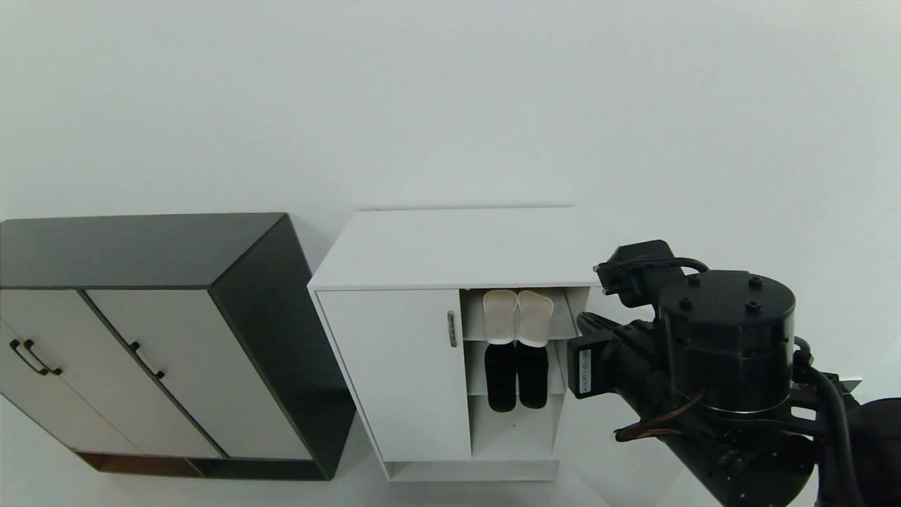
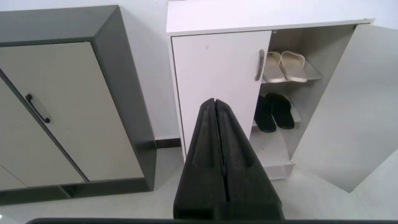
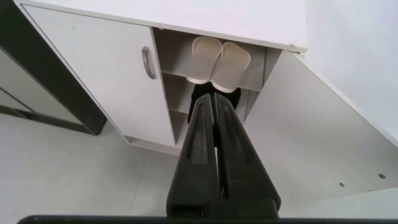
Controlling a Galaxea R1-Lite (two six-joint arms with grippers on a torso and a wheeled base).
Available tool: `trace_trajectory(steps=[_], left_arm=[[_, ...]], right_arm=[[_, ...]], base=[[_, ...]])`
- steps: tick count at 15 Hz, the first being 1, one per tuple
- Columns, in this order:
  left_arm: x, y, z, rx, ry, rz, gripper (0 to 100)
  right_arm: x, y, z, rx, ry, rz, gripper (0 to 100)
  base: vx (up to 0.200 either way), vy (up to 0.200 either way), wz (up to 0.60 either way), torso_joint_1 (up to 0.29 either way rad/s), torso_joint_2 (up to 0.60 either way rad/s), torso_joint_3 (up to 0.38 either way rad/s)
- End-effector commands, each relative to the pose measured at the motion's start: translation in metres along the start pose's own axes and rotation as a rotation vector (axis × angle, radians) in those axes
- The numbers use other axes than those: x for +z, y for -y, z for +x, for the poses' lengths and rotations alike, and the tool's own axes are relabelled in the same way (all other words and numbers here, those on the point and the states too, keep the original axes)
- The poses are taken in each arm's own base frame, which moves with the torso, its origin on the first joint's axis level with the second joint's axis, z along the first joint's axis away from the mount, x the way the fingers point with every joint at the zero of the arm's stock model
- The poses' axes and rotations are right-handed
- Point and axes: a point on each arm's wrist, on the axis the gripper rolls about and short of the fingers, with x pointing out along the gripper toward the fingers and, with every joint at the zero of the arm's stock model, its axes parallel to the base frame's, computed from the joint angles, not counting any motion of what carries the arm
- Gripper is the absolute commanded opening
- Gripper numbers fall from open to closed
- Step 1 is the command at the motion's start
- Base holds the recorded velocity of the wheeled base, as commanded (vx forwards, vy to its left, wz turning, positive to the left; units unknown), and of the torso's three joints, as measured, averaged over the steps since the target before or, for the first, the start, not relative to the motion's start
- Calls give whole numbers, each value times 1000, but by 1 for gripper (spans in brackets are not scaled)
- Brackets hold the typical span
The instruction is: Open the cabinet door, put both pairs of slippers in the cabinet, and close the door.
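White slippers [image 1: 517, 317] were stowed on the upper shelf of the cabinet [image 1: 457, 246] in the head view, with black slippers [image 1: 516, 377] at six o'clock of them, one shelf down, so only the closing was judged left. The right arm [image 1: 704, 352] was held at three o'clock of the opening. In the left wrist view, the left gripper [image 2: 215, 102] was pressed together, empty, well apart from the open door [image 2: 348, 106]. In the right wrist view, the right gripper [image 3: 215, 99] was likewise pressed together on nothing beside that door, presumably placed to push it.

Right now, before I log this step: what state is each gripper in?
Black left gripper: closed, holding nothing.
Black right gripper: closed, holding nothing.
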Motion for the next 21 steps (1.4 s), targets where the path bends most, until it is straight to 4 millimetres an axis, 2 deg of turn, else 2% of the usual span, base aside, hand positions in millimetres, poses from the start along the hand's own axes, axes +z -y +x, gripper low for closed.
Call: trace_trajectory(steps=[1, 6, 13, 15, 18, 21], left_arm=[[0, 0, 0, 0, 0, 0, 0], [0, 0, 0, 0, 0, 0, 0], [0, 0, 0, 0, -1, 0, 0], [0, 0, 0, 0, 0, 0, 0], [0, 0, 0, 0, 0, -2, 0], [0, 0, 0, 0, 0, -2, 0]], right_arm=[[-3, -1, 2, -3, -7, -6, 0], [-7, -3, 5, -5, -20, -17, 0], [-8, 1, 9, -25, -21, -17, 0], [-6, 15, 20, -83, -22, -21, 0], [-3, 47, 53, -200, 5, -3, 0], [2, 73, 74, -181, 32, 39, 0]], base=[[0, 0, 0, 0, 0, 0], [0, 0, 0, 0, 0, 0], [0, 0, -600, 7, 0, -2], [0, 0, -300, 1, -1, 1], [0, 0, 0, 0, 0, 0], [0, 0, 0, 0, 0, 0]])
